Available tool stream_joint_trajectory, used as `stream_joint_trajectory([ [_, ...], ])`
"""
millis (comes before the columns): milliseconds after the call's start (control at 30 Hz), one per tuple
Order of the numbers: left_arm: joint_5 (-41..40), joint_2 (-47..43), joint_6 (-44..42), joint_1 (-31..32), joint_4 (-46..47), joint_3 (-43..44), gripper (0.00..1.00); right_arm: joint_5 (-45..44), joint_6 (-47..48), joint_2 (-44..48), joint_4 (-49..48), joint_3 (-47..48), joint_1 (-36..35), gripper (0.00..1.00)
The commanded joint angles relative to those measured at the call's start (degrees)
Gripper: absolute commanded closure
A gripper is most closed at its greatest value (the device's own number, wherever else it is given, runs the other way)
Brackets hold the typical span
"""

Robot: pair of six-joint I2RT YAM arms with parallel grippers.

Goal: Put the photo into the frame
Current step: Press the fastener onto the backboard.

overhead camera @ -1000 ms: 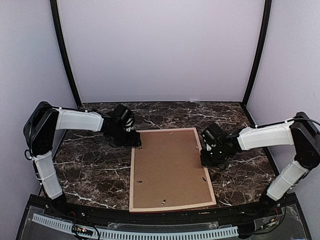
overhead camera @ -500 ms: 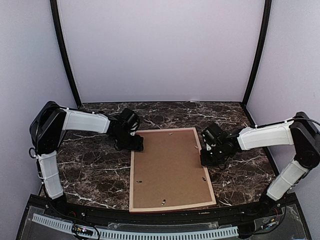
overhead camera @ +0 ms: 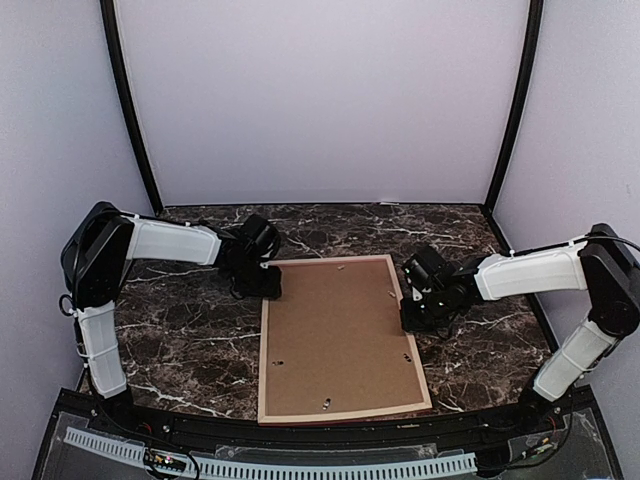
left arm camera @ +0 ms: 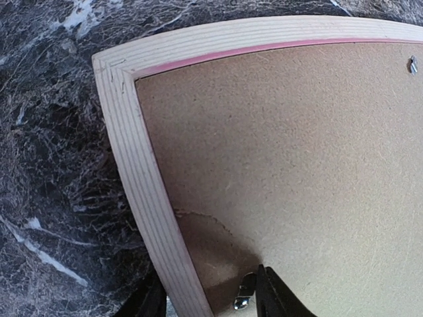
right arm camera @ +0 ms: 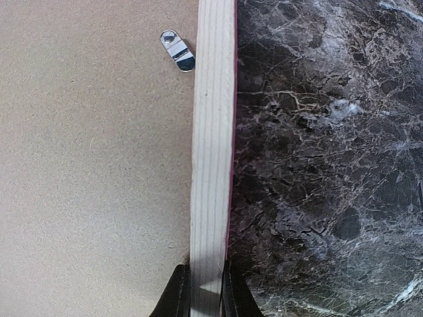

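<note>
frame (overhead camera: 345,412) lies face down on tabletop (overhead camera: 180,340), brown backing board (overhead camera: 340,335) seated inside. right hand (right arm camera: 205,297) is clamped on the right rail, likely pinning it. left hand (left arm camera: 208,302) straddles the left rail near the far corner, half open, gripping nothing, its inner finger beside a turn clip (left arm camera: 243,294), probably the target. photo not visible; can't tell if it's under the board.

The frame (left arm camera: 125,132) lies flat and face down on the table (overhead camera: 180,340), near its front middle, long sides running front to back, slightly skewed. Its thin rails show pale bare wood with a pink edge; a brown backing board (overhead camera: 340,340) fills it
</note>
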State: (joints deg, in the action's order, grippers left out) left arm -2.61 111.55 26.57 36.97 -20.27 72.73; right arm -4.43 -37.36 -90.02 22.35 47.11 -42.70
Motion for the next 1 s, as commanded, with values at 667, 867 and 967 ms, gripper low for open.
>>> stream_joint_trajectory([
  [667, 3.9, -1.4, 3.3, 0.1, 1.7, -5.1, 0.74, 1.8, 0.8, -1.7, -2.4, -1.0, 0.3, 0.87],
  [867, 6.7, -2.5, 4.2, 0.1, 2.9, -6.3, 0.75, 1.9, 0.7, -1.8, -2.6, -1.3, 0.3, 0.86],
  [967, 7.8, -2.7, 4.4, 0.1, 2.8, -6.4, 0.75, 1.9, 0.7, -1.8, -2.6, -1.4, 0.3, 0.86],
])
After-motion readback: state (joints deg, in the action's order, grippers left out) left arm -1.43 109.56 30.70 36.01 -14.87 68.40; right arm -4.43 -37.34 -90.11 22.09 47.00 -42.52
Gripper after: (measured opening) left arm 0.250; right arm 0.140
